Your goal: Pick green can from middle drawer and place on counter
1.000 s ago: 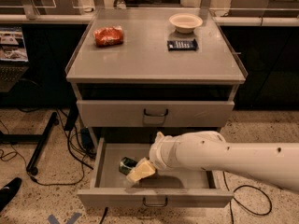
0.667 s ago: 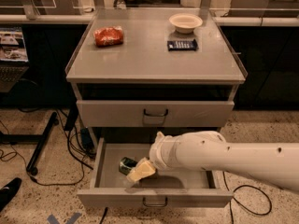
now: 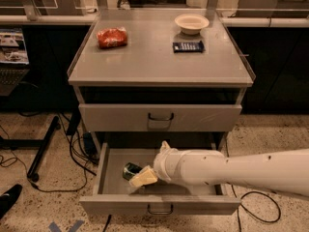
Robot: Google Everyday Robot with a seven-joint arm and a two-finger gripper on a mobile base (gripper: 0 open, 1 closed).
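The green can (image 3: 129, 170) lies in the open middle drawer (image 3: 112, 187), left of centre, with only its left part showing. My gripper (image 3: 143, 178) reaches down into the drawer from the right on a thick white arm. It sits right against the can's right side and covers part of it. The counter (image 3: 159, 62) is the grey top of the cabinet, well above the gripper.
On the counter are a red snack bag (image 3: 112, 36) at the back left, a white bowl (image 3: 191, 22) at the back right and a dark flat object (image 3: 188, 46) in front of the bowl. The upper drawer (image 3: 160, 117) is shut. Cables lie on the floor to the left.
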